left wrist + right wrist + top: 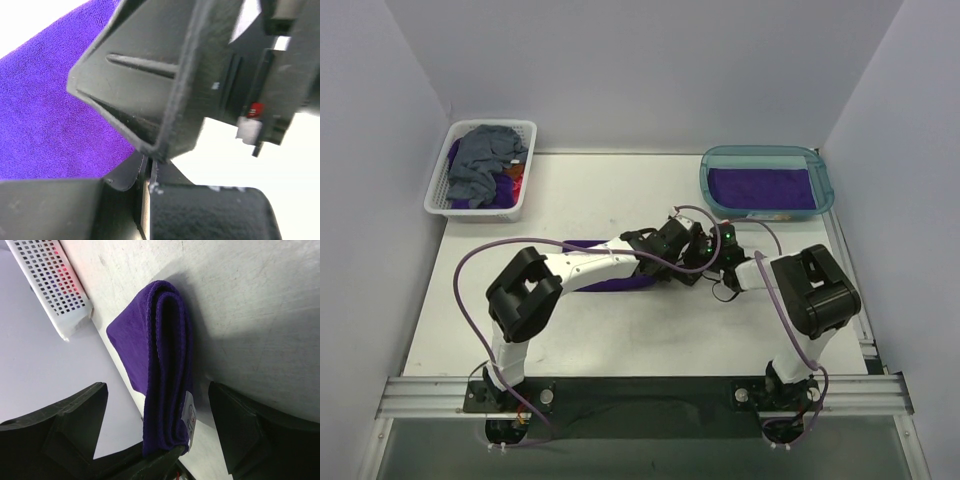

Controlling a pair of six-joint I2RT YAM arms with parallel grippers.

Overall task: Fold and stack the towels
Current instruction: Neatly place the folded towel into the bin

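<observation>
Right fingers spread wide, straddling the folded purple towel on the tabletop — left fingers pinched shut on its end.

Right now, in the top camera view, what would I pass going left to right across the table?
basket → purple towel → tub. Both grippers sit between the towel and the tub, overlapping, so I've left them out.
</observation>
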